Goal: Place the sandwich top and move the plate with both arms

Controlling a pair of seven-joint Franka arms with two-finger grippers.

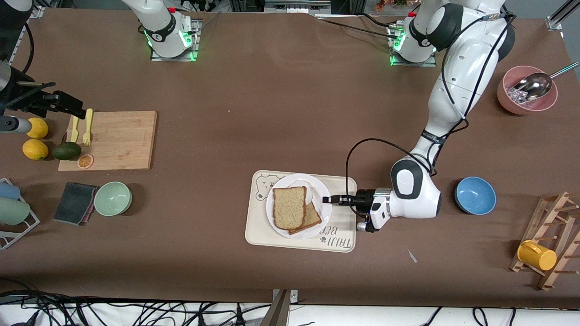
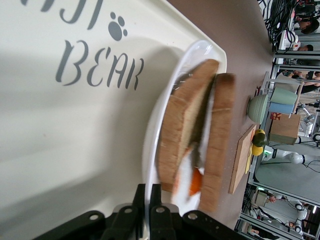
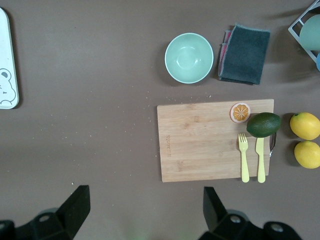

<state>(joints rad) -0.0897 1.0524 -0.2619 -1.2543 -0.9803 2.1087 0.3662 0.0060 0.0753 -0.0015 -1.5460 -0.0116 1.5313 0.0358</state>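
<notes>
Centre of the front view, slightly low: the small round white plate [image 1: 317,185] sits on the rectangular cream tray with bear print [image 1: 344,190], and the tray lies flat on the brown surface [image 1: 272,90]. On the plate lies the sandwich top [image 1: 289,207], a squarish tan speckled wholemeal slice with a darker crust, its long axis running up and down the frame with a slight tilt. It lies flat over a second bread slice [image 1: 312,216], which pokes out at the lower right, turned at an angle to it. In the left wrist view something orange shows between the two slices.

The left arm comes down from the upper right and bends low over the tray. Its left claw [image 1: 327,199] lies horizontal, pointing toward the frame's left, right at the plate's rim. From the left wrist view, the fingers [image 2: 155,200] sit pressed nearly together with the thin plate edge [image 2: 150,150] between them, pinching the plate.

At the far left edge of the front view, the right claw [image 1: 77,111] waits up over the wooden cutting board [image 1: 118,140]. The right wrist view shows its fingers [image 3: 75,205] spread wide, holding nothing, with a dark green avocado [image 3: 263,124] and two yellow lemons [image 3: 305,126] on show.
</notes>
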